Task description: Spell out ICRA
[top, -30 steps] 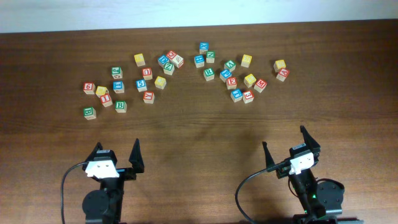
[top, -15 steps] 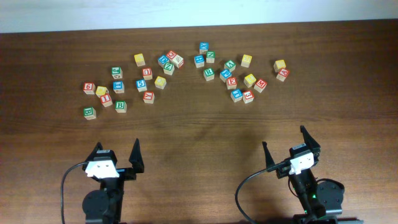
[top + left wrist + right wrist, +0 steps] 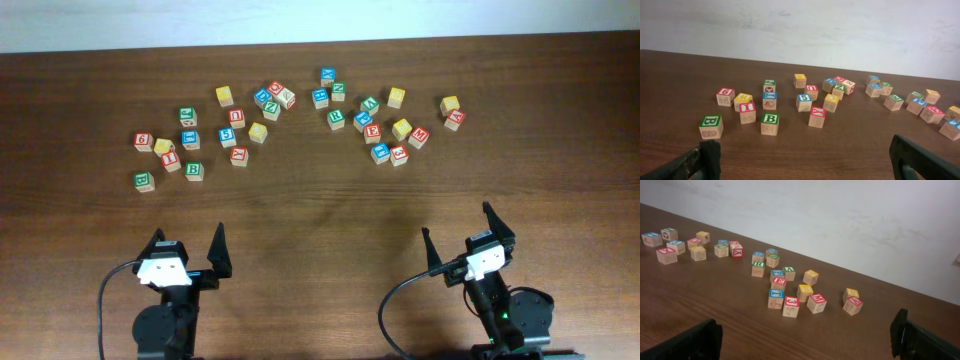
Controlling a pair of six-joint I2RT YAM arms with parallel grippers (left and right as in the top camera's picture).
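Observation:
Many wooden letter blocks lie scattered across the far half of the brown table (image 3: 320, 200). A left cluster (image 3: 190, 140) and a right cluster (image 3: 385, 125) show in the overhead view. The left wrist view shows a red I block (image 3: 747, 112), two green B blocks (image 3: 711, 126) (image 3: 770, 123) and others. The right wrist view shows a green R block (image 3: 758, 269), a red E block (image 3: 779, 282), a red 3 block (image 3: 791, 306) and a red M block (image 3: 816, 303). My left gripper (image 3: 188, 250) and right gripper (image 3: 460, 238) are open and empty near the front edge, far from the blocks.
A white wall (image 3: 800, 30) runs behind the table's far edge. Bare wood lies between the grippers and the blocks.

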